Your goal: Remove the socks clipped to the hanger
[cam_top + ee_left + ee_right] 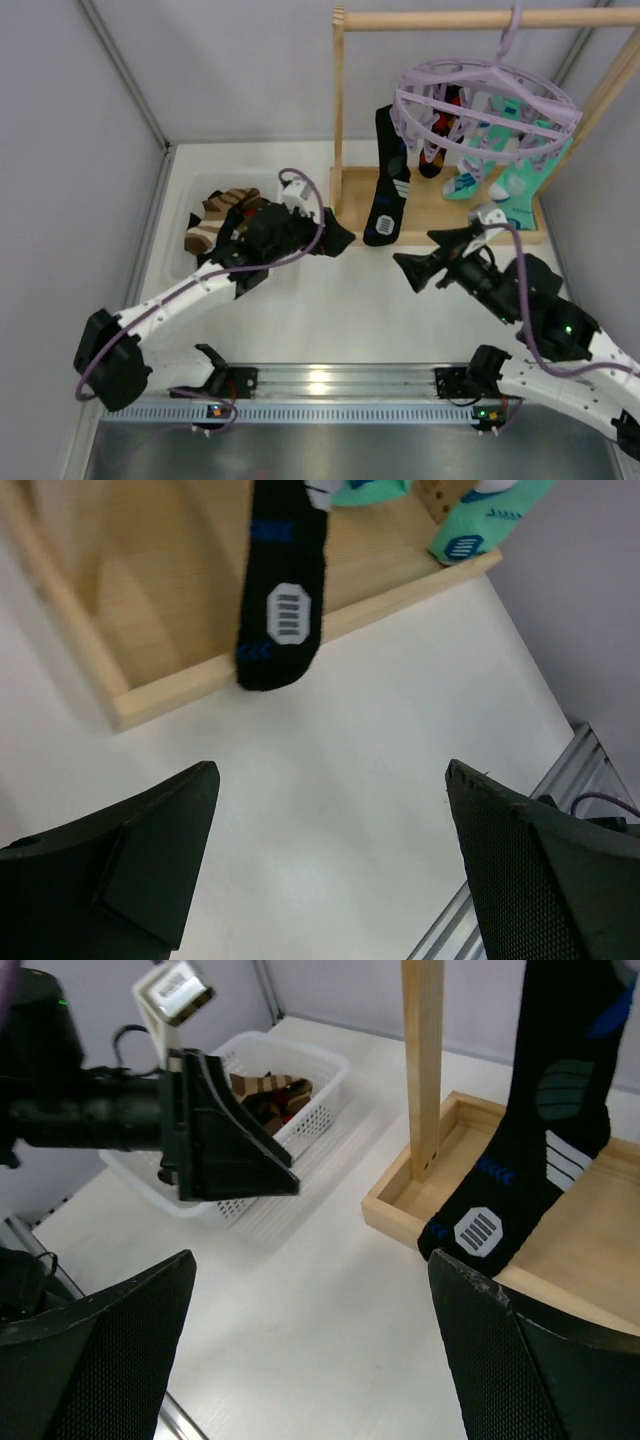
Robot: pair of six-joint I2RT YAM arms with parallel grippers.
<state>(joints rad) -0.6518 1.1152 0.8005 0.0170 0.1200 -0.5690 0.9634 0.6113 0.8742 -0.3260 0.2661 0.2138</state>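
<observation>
Top external view: the round lilac plastic drying-ring hanger (485, 105) hangs by its hook from the top bar of a light wooden rail frame (340, 100). The socks dangle from its clips over the frame's shallow wooden tray (440, 215). The frame's upright post stands just left of the long black sock with blue-white marks (388, 180). Crossbars and spare pegs crowd the black sock with orange-red diamonds (440, 130) inside the ring. The turquoise socks with white-blue marks (515, 180) hang at the right, near the slanted brace.

The long black sock is soft and ribbed, with a grey-white patch near the toe. Its long axis runs roughly vertical, cuff up at the ring and toe down, and the toe reaches the tray's front lip. The turquoise pair also hang toe-down.

The left pincer (342, 238) hovers well above the white worktop (330, 310) just in front of the tray. It is released, fingers wide apart and gripping nothing. The right pincer (425, 255) is near the tray's front edge, likewise spread with nothing between its fingers. Well to the left sits a white perforated plastic basket (325, 1070) holding brown patterned socks (270, 1095).
</observation>
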